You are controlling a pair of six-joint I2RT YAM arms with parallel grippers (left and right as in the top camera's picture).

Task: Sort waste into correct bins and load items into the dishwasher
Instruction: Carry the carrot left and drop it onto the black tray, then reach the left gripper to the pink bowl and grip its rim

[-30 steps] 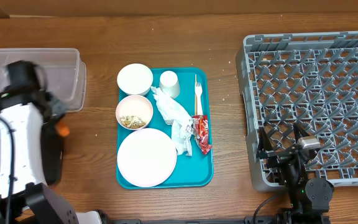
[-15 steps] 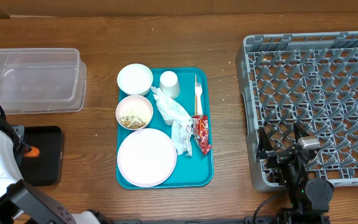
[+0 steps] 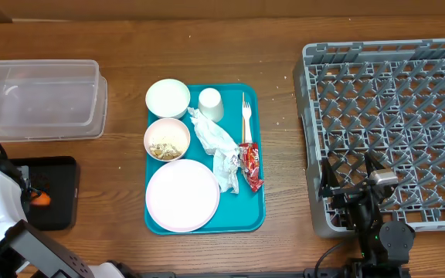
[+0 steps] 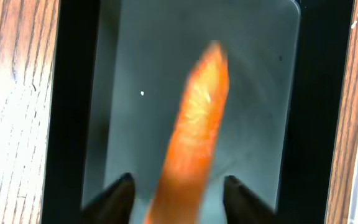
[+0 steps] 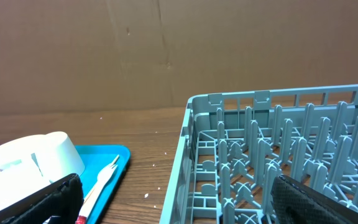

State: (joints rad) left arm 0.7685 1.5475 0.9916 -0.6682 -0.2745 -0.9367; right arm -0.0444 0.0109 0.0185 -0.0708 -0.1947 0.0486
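Left gripper [image 4: 179, 182] is over the black tray [image 4: 73, 124], jaws partly open. The orange carrot [image 4: 197, 112] lies between the tips with a gap on each side, blurred, inside the tray's outline; can't tell if it rests on the tray. Right gripper [image 5: 176, 186] is wide open and empty, at the grey dish rack [image 5: 260, 155], well right of the tray.

This looks like a robot test bench, not a real kitchen: a brown wooden table [image 3: 284, 46], a brown cardboard wall [image 5: 166, 50] across the top of the right wrist view, and a square grey plastic dish rack [image 3: 392, 108] at the right of the overhead view.
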